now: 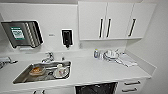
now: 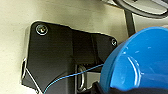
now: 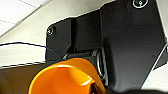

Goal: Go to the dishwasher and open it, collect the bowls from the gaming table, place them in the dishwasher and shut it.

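Bowls in hand at the kitchen counter

Blue bowl rides at the left wrist, yellow bowl at the right (finger grip: cannot tell); ahead, the open dishwasher, then sink; a bowl could clip the counter.

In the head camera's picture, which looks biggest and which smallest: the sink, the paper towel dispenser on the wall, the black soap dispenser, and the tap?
As they look in the head view, largest first:
1. sink
2. paper towel dispenser
3. black soap dispenser
4. tap
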